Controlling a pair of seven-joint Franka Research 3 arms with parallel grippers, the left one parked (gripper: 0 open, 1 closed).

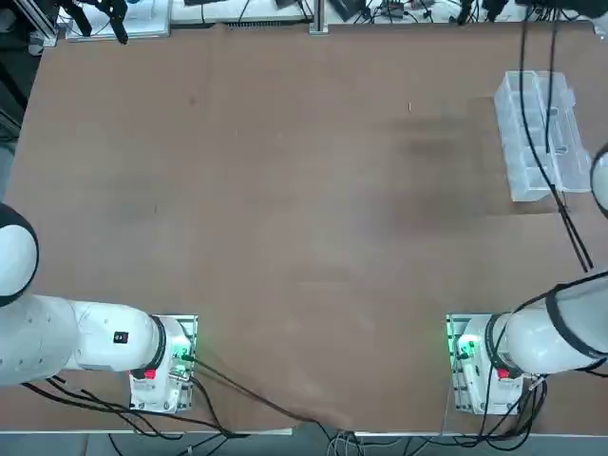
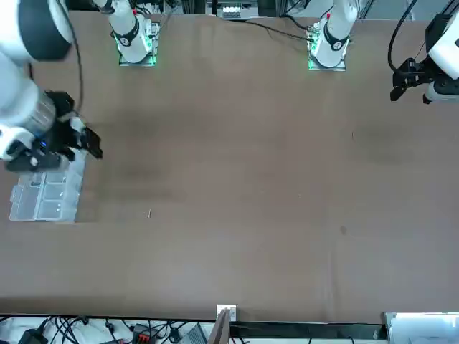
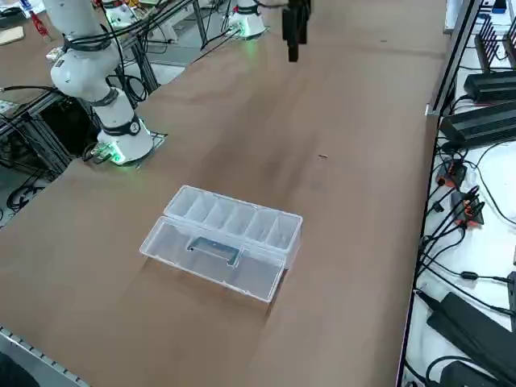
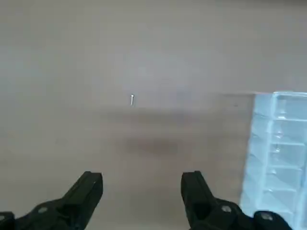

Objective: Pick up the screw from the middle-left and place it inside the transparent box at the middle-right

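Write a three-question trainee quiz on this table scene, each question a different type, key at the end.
1. True or false: the screw already lies inside the transparent box.
2. The right hand is: A) open and empty, B) shut on the screw, C) shut on the box lid.
3. Fill in: the box's lid is ____.

Key: 1 false, the screw lies on the bare table, apart from the box. 2 A. 3 open.
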